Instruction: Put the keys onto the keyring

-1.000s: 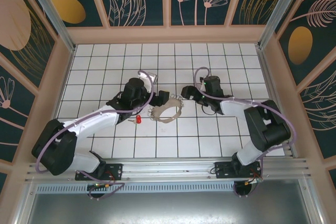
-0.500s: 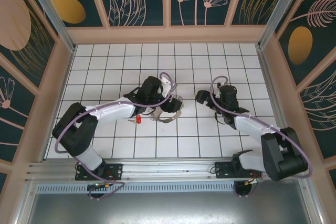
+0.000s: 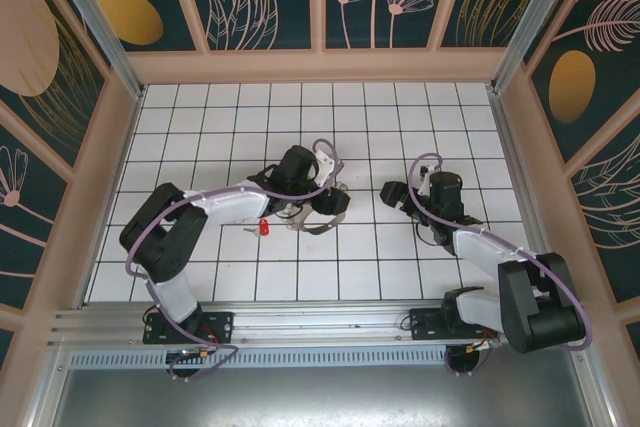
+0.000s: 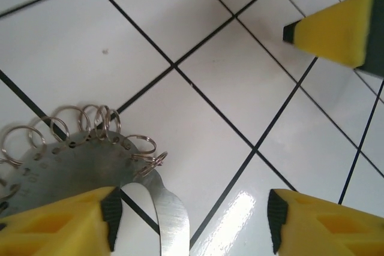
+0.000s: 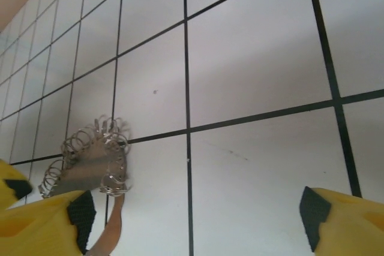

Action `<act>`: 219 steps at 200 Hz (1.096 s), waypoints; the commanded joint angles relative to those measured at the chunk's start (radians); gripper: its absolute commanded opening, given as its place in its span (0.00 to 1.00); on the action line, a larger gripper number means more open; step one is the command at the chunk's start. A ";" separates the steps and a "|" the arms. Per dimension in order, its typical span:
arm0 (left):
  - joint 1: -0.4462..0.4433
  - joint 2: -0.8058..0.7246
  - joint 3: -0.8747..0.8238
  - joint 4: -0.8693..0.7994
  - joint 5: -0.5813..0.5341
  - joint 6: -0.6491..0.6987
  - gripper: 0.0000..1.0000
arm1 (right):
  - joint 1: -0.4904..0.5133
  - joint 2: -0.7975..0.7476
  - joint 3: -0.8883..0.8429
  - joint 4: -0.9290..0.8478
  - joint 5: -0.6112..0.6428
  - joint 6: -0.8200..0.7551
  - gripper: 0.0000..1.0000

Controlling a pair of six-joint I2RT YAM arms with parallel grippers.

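Note:
The key [image 3: 264, 228], tiny with a red head, lies on the tiled floor just left of the keyring [image 3: 318, 228]. The keyring is a pale-tan hoop fringed with small silver loops, partly hidden under my left gripper [image 3: 335, 201]. In the left wrist view the keyring [image 4: 72, 163] and its curved band lie at the lower left, the band just inside the left finger [image 4: 57, 226]. My left gripper [image 4: 192, 226] is open. One tile to the right, my right gripper [image 3: 392, 192] faces the keyring [image 5: 90, 160]. It [image 5: 195, 226] is open with bare floor between its fingers.
The white tiled floor [image 3: 300, 117] is walled by tan frames with painted panels. A yellow fingertip [image 4: 336, 31] of the right gripper shows at the top right of the left wrist view. Open floor lies behind and in front of both grippers.
My left arm has swung right, from beside the keyring to over its right side, and its jaws have narrowed. The right gripper has drawn back to the right. The key has not moved.

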 commanded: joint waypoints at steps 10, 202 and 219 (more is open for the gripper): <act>-0.003 0.033 0.033 -0.041 0.044 0.036 0.57 | -0.020 0.000 -0.003 0.039 -0.029 0.014 0.85; -0.003 0.171 0.107 -0.031 0.008 0.070 0.47 | -0.029 -0.001 -0.033 0.085 -0.024 0.062 0.85; -0.003 0.177 0.105 -0.025 0.006 0.071 0.47 | -0.030 -0.001 -0.032 0.084 -0.026 0.062 0.85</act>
